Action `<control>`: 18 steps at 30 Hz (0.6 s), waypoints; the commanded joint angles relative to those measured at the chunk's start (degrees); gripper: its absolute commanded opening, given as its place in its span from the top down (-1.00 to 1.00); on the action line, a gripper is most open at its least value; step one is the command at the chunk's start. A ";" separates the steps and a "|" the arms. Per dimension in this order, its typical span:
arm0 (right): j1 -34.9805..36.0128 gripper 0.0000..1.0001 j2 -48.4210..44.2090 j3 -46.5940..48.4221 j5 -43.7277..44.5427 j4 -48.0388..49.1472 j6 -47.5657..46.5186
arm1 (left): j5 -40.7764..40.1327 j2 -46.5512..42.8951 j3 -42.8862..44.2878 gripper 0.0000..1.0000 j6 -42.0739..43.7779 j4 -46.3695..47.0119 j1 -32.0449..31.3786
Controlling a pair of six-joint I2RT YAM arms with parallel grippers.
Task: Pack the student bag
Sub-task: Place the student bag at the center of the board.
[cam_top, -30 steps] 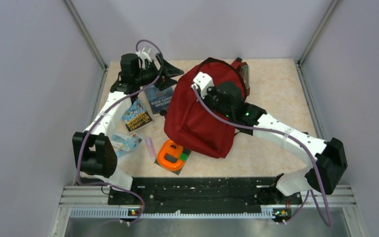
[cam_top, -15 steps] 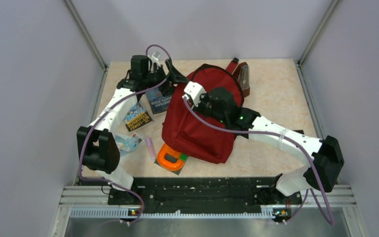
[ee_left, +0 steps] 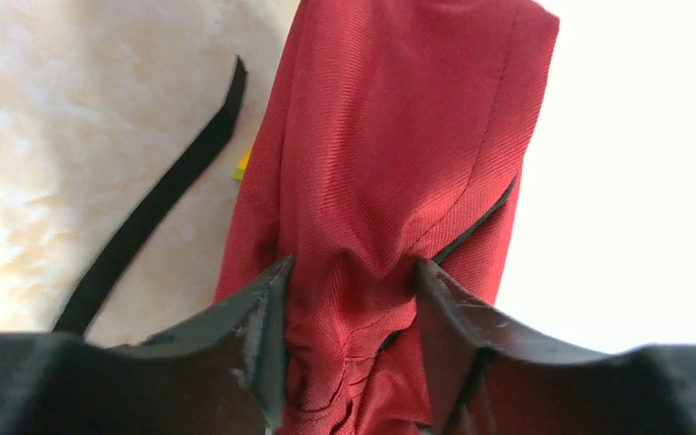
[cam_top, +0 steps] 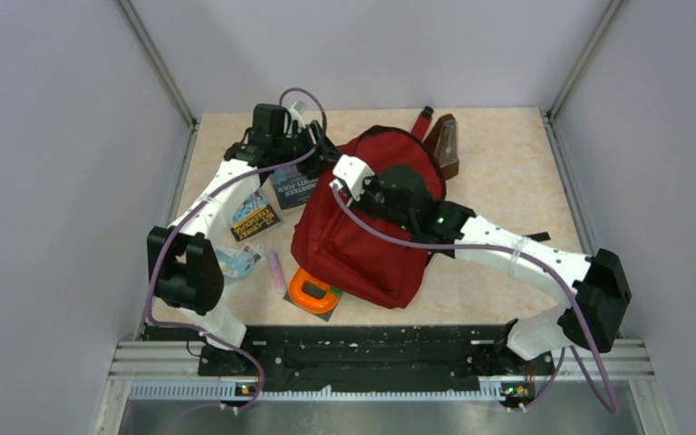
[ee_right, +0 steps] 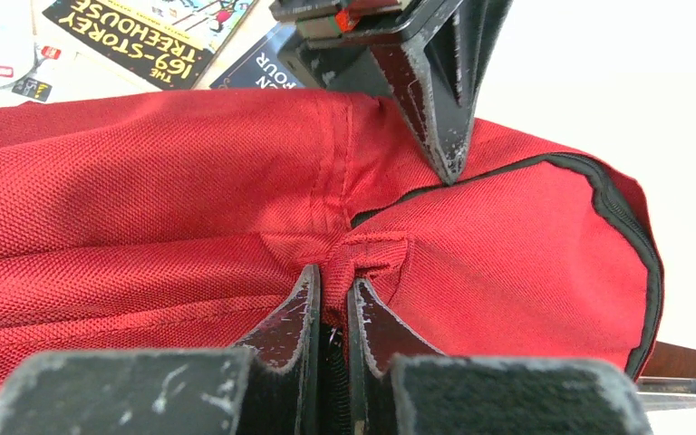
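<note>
- The left claw [ee_left: 352, 272] is closing around a bunched fold of the student bag [cam_top: 362, 245], with red cloth between its half-open jaws.
- A black strap [ee_left: 159, 204] is lying on the table [ee_left: 72, 136] just left of that claw.
- The bag is lying mid-table, spreading out ahead of and beneath both claws.
- The right claw [ee_right: 333, 276] is pinching a small red tab [ee_right: 376, 249] at the bag's seam, its jaws nearly together, near the black zipper [ee_right: 621, 227].
- Straight ahead of the right claw, the left claw is pressing into the fabric.
- A treehouse book [ee_right: 145, 27] is lying beyond the bag, to the right claw's left.
</note>
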 commanded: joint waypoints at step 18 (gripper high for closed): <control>-9.76 -0.74 -5.71 0.89 8.20 7.35 11.74 | 12.43 -9.27 -6.00 1.00 14.60 9.57 0.94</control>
